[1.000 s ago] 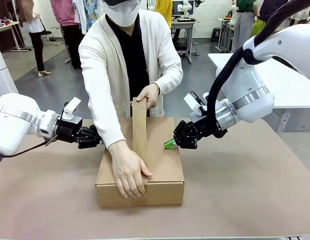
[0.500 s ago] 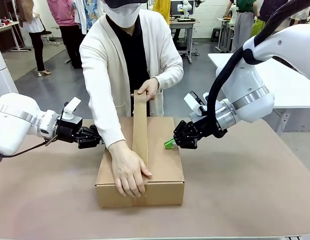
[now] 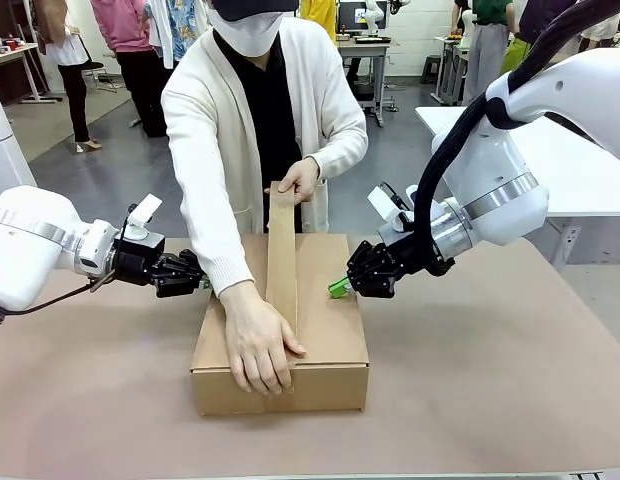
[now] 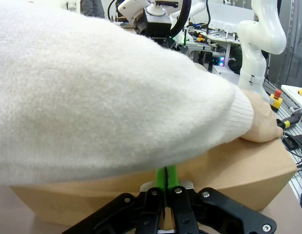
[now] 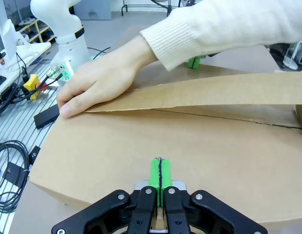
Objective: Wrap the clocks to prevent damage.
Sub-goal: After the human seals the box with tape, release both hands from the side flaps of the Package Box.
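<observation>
Left claw (image 3: 195, 280): fingers pressed together on nothing, tips at the box's 9 o'clock side, touching or just short of its wall; the person's white sleeve (image 4: 117, 92) crosses right above them in the left wrist view.
Right claw (image 3: 338, 288): green pads shut flat against each other, empty, tips resting at the box's 3 o'clock edge, about level with the lid.
Box (image 3: 330, 330): closed cardboard carton in the middle of the brown table (image 3: 510, 380), between the two claws; no clock is visible, so presumably any are inside.
Tape strip (image 3: 280, 250): broad brown band, long axis running 12 to 6 across the lid's centre seam; near end pinned at the 6 o'clock edge, far end lifted off the lid.
Near hand (image 3: 255, 345): the person's, flat on the strip at the box's 6 o'clock edge.
Far hand (image 3: 300, 180): the person's, pinching the raised end at 12 o'clock.
Key relation: the strip lies between the claws, crosswise to their line of approach; both of the person's hands are on it, so they are far nearer than either claw.
Judgement: the claws appear to brace the box from 9 and 3 while the person smooths the strip down.
</observation>
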You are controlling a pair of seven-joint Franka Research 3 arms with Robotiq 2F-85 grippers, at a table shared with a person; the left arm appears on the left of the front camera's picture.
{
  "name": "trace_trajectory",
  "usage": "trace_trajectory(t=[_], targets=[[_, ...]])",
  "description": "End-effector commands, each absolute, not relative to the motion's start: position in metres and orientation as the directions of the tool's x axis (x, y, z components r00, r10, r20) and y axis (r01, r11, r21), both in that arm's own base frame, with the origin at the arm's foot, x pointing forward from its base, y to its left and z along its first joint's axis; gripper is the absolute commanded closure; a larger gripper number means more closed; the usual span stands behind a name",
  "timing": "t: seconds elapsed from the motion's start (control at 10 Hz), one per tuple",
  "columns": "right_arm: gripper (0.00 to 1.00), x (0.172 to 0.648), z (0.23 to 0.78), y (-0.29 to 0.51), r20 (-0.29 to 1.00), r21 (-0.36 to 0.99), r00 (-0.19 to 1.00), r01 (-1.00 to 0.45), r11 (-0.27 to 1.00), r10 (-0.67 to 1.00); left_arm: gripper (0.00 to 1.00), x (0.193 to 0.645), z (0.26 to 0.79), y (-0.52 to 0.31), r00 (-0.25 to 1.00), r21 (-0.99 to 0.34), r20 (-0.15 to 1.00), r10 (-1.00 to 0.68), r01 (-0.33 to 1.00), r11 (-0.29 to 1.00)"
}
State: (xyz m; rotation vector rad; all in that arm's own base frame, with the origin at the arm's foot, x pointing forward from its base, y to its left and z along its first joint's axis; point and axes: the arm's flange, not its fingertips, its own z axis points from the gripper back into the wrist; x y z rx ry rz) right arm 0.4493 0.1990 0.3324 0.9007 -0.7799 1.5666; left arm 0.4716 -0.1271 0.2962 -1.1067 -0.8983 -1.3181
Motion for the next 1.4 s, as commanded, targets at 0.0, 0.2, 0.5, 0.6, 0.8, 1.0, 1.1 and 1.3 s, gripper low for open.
trace_trajectory(t=[0.0,0.2,0.5,0.6,0.8,1.0,1.1,1.3], targets=[[0.99,0.4495,0.3295,0.1991,0.869,-0.012,-0.092,-0.986,-0.165,0.486,1.00,0.4709,0.2940,-0.1287,0.078,-0.101,0.956,-0.283,0.993,-0.068],[0.99,0.4495,0.3295,0.1991,0.869,-0.012,-0.092,-0.986,-0.165,0.486,1.00,0.4709,0.2940,-0.1287,0.078,-0.101,0.956,-0.283,0.993,-0.068],[0.99,0.4495,0.3295,0.1991,0.869,-0.012,-0.092,-0.986,-0.165,0.486,1.00,0.4709,0.2940,-0.1287,0.078,-0.101,0.956,-0.283,0.993,-0.068],[0.99,0.4495,0.3295,0.1991,0.869,-0.012,-0.092,-0.986,-0.165,0.486,1.00,0.4709,0.2940,-0.1287,0.078,-0.101,0.956,-0.283,0.993,-0.068],[0.99,0.4495,0.3295,0.1991,0.869,-0.012,-0.092,-0.986,-0.165,0.486,1.00,0.4709,0.2940,-0.1287,0.078,-0.101,0.956,-0.283,0.993,-0.068],[0.99,0.4495,0.3295,0.1991,0.869,-0.012,-0.092,-0.986,-0.165,0.486,1.00,0.4709,0.2940,-0.1287,0.078,-0.101,0.956,-0.283,0.993,-0.068],[0.99,0.4495,0.3295,0.1991,0.869,-0.012,-0.092,-0.986,-0.165,0.486,1.00,0.4709,0.2940,-0.1287,0.078,-0.101,0.956,-0.283,0.993,-0.068],[0.99,0.4495,0.3295,0.1991,0.869,-0.012,-0.092,-0.986,-0.165,0.486,1.00,0.4709,0.2940,-0.1287,0.078,-0.101,0.956,-0.283,0.993,-0.068]])
